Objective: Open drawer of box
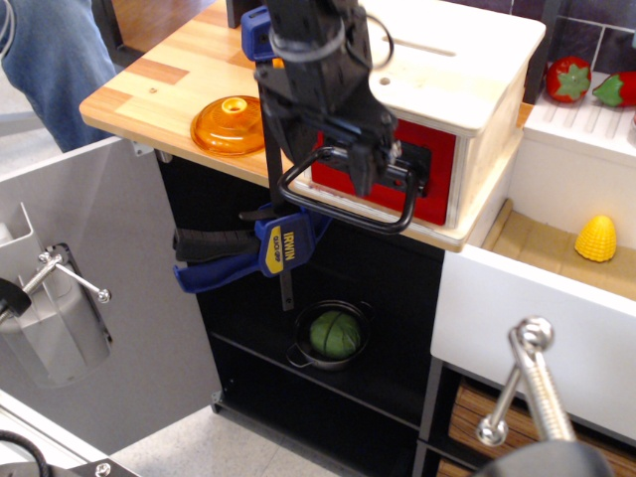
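The cream-white box (452, 70) stands on the wooden counter (169, 75). Its drawer (440, 164) looks closed, the red front flush with the box. The black loop handle (350, 215) hangs forward and down from the black plate. My black gripper (333, 164) hangs right in front of the drawer's left half, just above the loop. Its fingers (363, 169) stand apart and look open, holding nothing. It hides the left part of the red front and of the plate.
An orange bowl (229, 124) lies upside down on the counter left of the box. A blue clamp (263, 248) grips the counter edge below. A pot with a green vegetable (336, 335) sits on the shelf. The white toy sink unit (537, 298) with a yellow corn (596, 238) stands to the right.
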Controlling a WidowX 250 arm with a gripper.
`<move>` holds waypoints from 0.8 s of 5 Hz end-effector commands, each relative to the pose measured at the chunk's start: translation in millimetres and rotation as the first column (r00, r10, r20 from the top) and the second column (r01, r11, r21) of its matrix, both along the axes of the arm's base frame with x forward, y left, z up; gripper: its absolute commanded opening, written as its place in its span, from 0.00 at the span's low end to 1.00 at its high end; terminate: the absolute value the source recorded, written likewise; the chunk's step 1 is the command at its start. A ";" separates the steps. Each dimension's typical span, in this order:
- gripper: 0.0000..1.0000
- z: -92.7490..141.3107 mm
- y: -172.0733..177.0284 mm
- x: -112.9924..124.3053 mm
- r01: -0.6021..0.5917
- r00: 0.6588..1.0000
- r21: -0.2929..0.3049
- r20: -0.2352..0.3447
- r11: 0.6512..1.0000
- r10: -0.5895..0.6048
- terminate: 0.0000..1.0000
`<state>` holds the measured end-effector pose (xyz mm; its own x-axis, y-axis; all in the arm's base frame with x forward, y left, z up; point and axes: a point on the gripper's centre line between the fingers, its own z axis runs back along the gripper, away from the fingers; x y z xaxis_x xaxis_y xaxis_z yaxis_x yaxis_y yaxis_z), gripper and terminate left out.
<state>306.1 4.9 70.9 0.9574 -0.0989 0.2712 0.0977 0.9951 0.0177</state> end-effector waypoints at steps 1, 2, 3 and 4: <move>1.00 -11.8 -1.3 14.7 -0.035 0.998 0.046 0.044 0.998 0.033 0.00; 1.00 -17.6 -1.7 21.2 -0.037 0.998 0.063 0.042 0.997 0.035 0.00; 1.00 -17.8 -1.0 24.3 -0.032 0.999 0.067 -0.015 0.997 0.033 0.00; 1.00 -21.9 -4.5 18.3 -0.030 0.992 0.077 -0.124 0.997 0.039 0.00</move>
<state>314.8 0.2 42.1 0.9899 -0.0806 0.1169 0.0720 0.9945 0.0764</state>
